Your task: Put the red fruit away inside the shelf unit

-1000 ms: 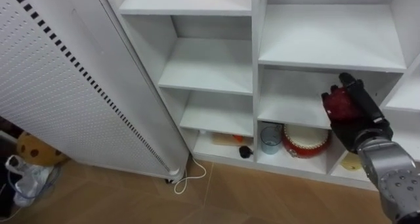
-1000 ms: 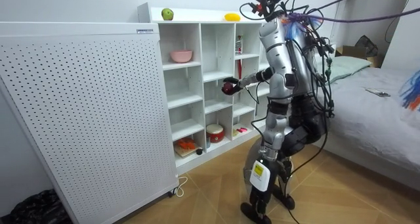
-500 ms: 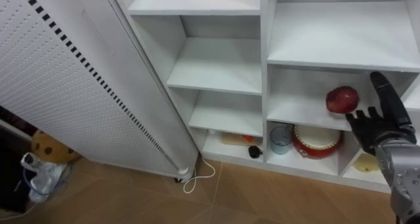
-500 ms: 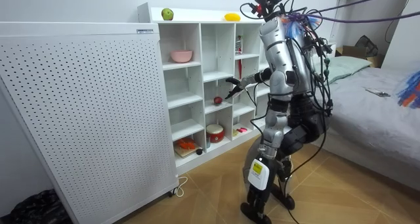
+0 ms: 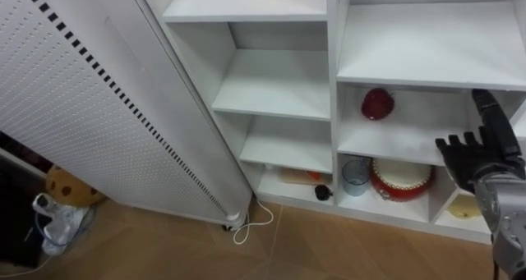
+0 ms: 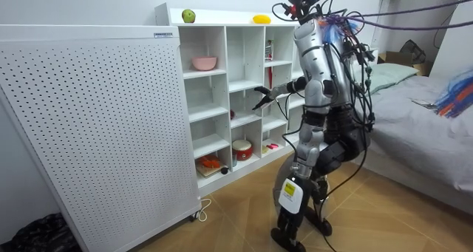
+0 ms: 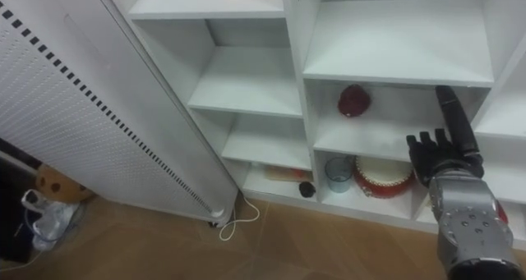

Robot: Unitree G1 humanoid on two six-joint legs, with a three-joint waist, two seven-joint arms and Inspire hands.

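The round dark-red fruit (image 5: 376, 103) lies at the back left of a middle compartment of the white closet (image 5: 411, 142), above the cubby with a round red container (image 5: 401, 178). The robot's right hand (image 5: 470, 155) hovers at that compartment's right front, apart from the fruit, with its fingers straight, spread and empty.
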